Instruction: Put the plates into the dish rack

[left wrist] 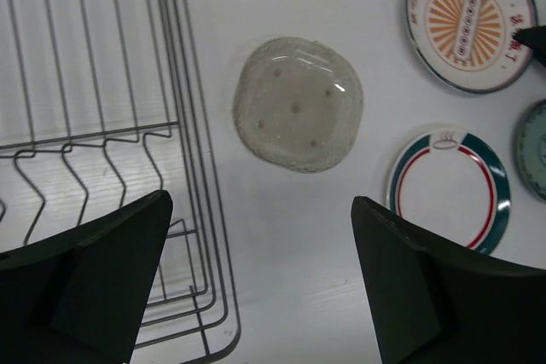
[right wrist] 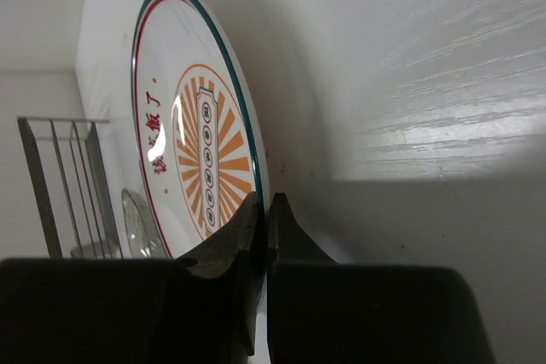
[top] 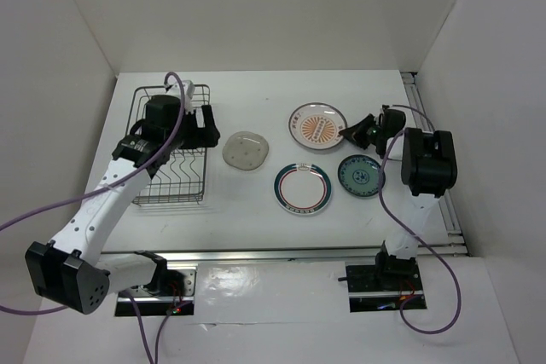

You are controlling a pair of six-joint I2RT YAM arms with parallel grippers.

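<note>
**Right arm**
- The right gripper (right wrist: 263, 221) has its two fingertips clenched on the rim of the cream plate with the orange sunburst centre (right wrist: 200, 155). One tip is on the upper face and one underneath.
- From the top camera, the right gripper (top: 355, 133) meets the right edge of the sunburst plate (top: 314, 125).
- Cannot tell whether that edge is off the table (top: 256, 223) or still lying on it.

**Left arm**
- The left gripper (left wrist: 260, 291) is spread wide, with nothing between its dark fingers (left wrist: 94, 287).
- It hangs over the gap between the right side of the dish rack (left wrist: 85, 135) and the loose plates.
- In the top view, the left gripper (top: 207, 129) sits at the upper right corner of the dish rack (top: 175, 183).

**Plates and rack**
- The translucent grey plate (top: 246, 150) lies flat just right of the rack without touching it. The left wrist camera shows the same grey plate (left wrist: 299, 104) clear of the rack wires.
- The white plate with the teal-and-red ring (top: 301, 187) lies nearer the arm bases. It also shows at the right of the left wrist view (left wrist: 450, 189).
- The teal-patterned plate (top: 359, 175) lies flat just right of the ring plate, below the right gripper.
- The rack sits at the left of the table. No plate shows among its tines.
</note>
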